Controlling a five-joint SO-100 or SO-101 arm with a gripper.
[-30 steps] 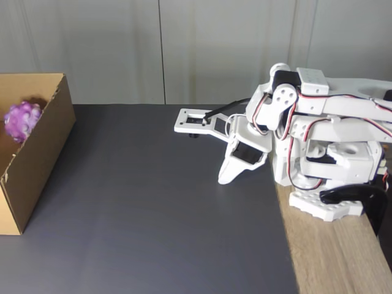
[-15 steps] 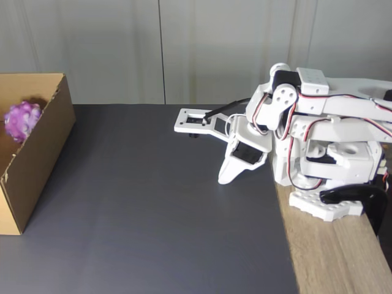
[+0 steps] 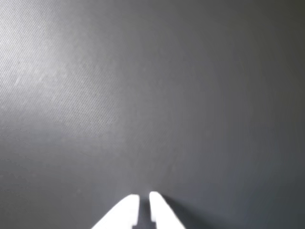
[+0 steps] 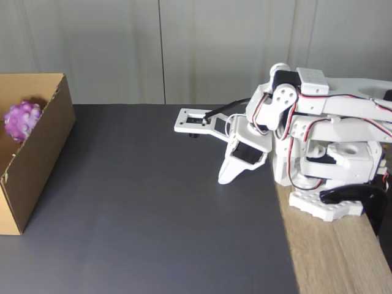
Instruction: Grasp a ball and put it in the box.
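The purple, bumpy ball [image 4: 22, 120] sat inside the brown cardboard box [image 4: 38, 158] at the nine o'clock edge of the fixed view, resting against the box's inner wall near its upper rim. The box stood on a dark grey mat [image 4: 153, 208] that covered most of the tabletop, with its open top facing up and one flap edge showing a row of small notches.

The white arm [image 4: 318, 144] was folded down at about three o'clock in that view, its base [image 4: 324, 208] planted on the bare wooden table [image 4: 331, 257] just beside the mat's right edge. Red, black and white wires looped between its joints. The gripper [image 4: 225, 179] pointed out nearly level over the mat near the middle of the picture, well apart from the box and the ball.

In the wrist view the two white fingertips [image 3: 125, 210] came up from six o'clock, drawn nearly together with only a thin dark slit between them and nothing held. Ahead of them lay only the grey mat's fine woven texture, brighter toward ten o'clock where light fell across it.

A pale panelled wall [image 4: 184, 49] stood behind the table at twelve o'clock.
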